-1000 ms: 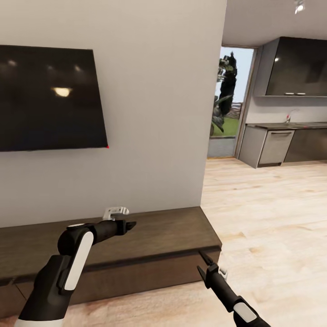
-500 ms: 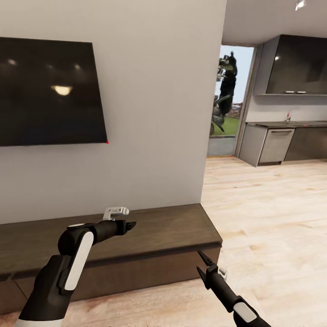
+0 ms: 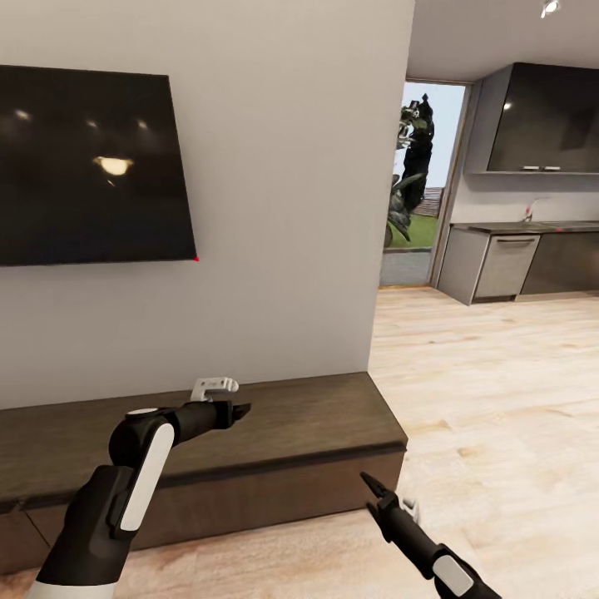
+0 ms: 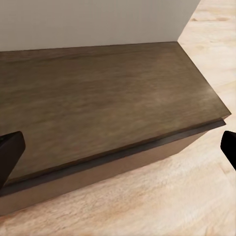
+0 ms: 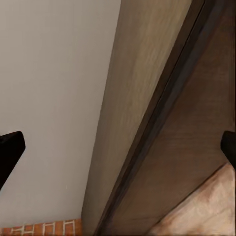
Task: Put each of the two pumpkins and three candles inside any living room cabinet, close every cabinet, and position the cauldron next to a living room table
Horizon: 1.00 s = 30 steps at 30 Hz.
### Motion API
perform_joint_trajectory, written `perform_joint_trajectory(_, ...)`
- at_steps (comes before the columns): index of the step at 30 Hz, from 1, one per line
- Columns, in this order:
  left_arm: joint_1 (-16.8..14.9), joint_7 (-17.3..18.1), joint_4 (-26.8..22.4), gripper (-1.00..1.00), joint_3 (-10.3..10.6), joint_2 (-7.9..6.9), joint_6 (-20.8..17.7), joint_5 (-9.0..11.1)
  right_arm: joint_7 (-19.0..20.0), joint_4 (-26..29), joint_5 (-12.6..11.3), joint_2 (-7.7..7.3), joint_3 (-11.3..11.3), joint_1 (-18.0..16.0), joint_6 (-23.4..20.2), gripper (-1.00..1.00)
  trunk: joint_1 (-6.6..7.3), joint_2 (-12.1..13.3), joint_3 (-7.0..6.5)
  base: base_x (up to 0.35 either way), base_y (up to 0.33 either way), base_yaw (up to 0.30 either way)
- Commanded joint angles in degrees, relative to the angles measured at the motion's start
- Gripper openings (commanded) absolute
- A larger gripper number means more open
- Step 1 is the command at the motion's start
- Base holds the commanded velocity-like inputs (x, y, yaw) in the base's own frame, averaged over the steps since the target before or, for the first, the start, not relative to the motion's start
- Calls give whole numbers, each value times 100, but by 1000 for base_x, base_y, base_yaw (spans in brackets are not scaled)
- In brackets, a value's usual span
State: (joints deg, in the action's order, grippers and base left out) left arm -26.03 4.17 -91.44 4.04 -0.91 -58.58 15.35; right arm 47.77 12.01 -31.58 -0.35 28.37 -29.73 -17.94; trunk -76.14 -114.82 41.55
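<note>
The long low dark brown cabinet (image 3: 299,416) runs along the wall under the TV, and the fronts that show are shut. My left gripper (image 3: 242,410) hovers open over its top, near the right end; in the left wrist view its fingertips (image 4: 10,150) stand wide apart above the cabinet's top (image 4: 108,93). My right gripper (image 3: 369,488) hangs open in front of the cabinet's right corner with nothing in it. The right wrist view looks along the cabinet's front edge (image 5: 162,113). Pumpkins, candles and cauldron are out of view.
A black TV (image 3: 83,166) hangs on the grey wall above the cabinet. The wall ends at a corner (image 3: 391,249); to the right, pale wood floor (image 3: 499,399) leads to a kitchen with grey units (image 3: 499,266) and a glass door (image 3: 416,183).
The head view tilted slightly at first, shifting the whole picture. My right gripper has since dropped a little in front of the cabinet. The left gripper has barely moved.
</note>
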Motion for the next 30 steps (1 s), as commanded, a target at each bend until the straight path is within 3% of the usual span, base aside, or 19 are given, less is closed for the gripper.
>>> perform_joint_trajectory(1,-4,42,-4,100,2,-3,-20,-39,-24,-2,-22,-1,-30,-3,-50,100,1,-3,6,0,0,0)
perform_joint_trajectory(9,-4,42,-4,100,2,-3,-20,-39,-60,-2,-22,-1,-190,-3,-50,100,1,-3,6,0,0,0)
perform_joint_trajectory(19,9,15,3,100,286,-31,-14,-49,263,64,-338,-21,27,203,-178,100,1,-3,6,0,0,0)
perform_joint_trajectory(20,9,15,3,100,288,-31,-14,-49,904,66,-404,-13,32,205,-753,100,1,-3,6,0,0,0)
perform_joint_trajectory(30,14,14,2,100,299,-32,-13,-50,1013,54,-499,25,81,213,-653,100,1,-3,6,0,0,0)
